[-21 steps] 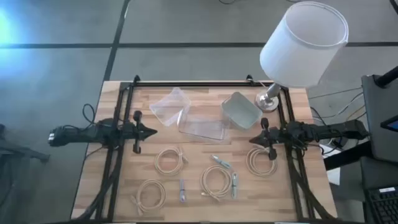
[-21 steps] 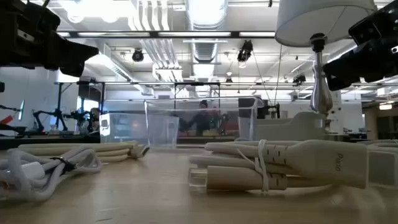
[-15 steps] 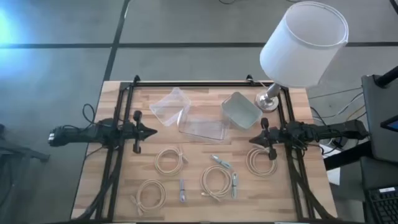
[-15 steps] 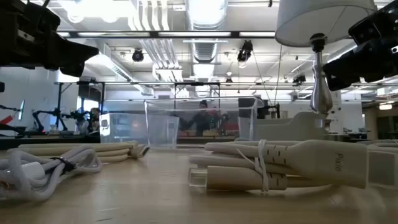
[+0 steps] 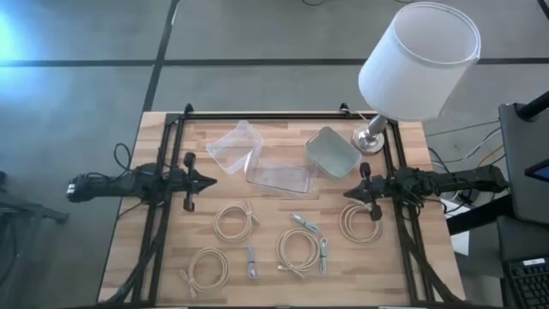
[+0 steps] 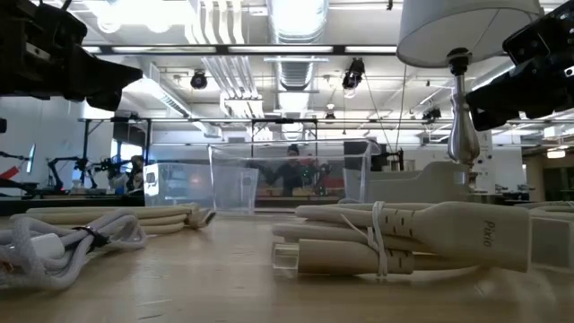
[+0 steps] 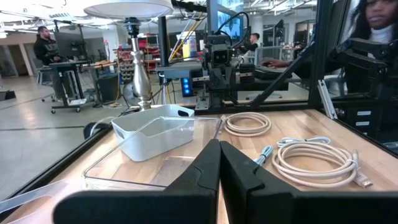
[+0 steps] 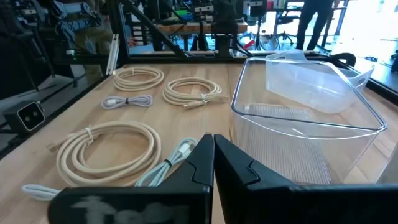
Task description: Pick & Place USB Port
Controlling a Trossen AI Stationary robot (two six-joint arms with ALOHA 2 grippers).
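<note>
Several coiled cream USB cables lie flat on the wooden table: one coil (image 5: 233, 220) near the middle, one (image 5: 208, 268) at the near left, one (image 5: 298, 251) at the near middle and one (image 5: 360, 221) at the right. Small bundled cables (image 5: 251, 262) (image 5: 304, 223) (image 5: 323, 255) lie between them. My left gripper (image 5: 210, 181) hovers shut at the table's left side, pointing right. My right gripper (image 5: 350, 194) hovers shut at the right side, pointing left, just beside the right coil. Neither holds anything.
A clear tub (image 5: 236, 146) and a clear deep bin (image 5: 279, 178) stand at the far middle, with a grey-green bin (image 5: 332, 153) to their right. A white-shaded lamp (image 5: 418, 60) stands on its base (image 5: 369, 137) at the far right corner. Black frame rails (image 5: 163, 215) run along both sides.
</note>
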